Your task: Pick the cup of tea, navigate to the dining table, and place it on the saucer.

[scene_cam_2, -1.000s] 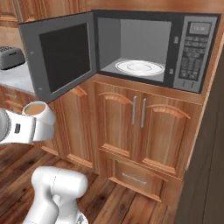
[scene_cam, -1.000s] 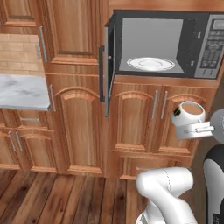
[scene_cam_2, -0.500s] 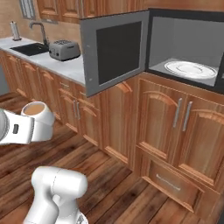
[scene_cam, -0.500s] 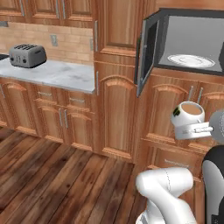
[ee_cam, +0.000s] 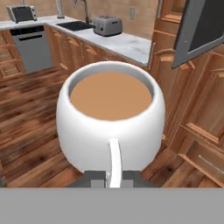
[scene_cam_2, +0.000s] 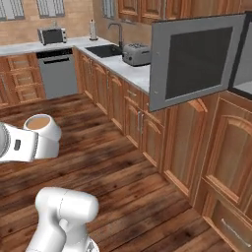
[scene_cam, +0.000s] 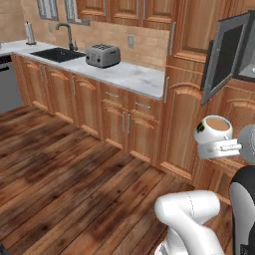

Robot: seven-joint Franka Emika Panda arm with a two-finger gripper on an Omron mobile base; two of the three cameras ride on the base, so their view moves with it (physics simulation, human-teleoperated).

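Held cup of tea (scene_cam: 215, 130) above open wood floor (scene_cam: 64, 174)

Our arm rises from the base at about five o'clock in the left base view and seven o'clock in the right base view, its rounded white elbow link low in both. The forearm folds back so the wrist sits level, at mid-height, near three o'clock in the left view and nine o'clock in the right. Our end effector (scene_cam: 217, 148) points sideways and is clamped tight on the cup of tea (scene_cam: 214, 130), which we carry upright, its handle facing the palm in the hand view.
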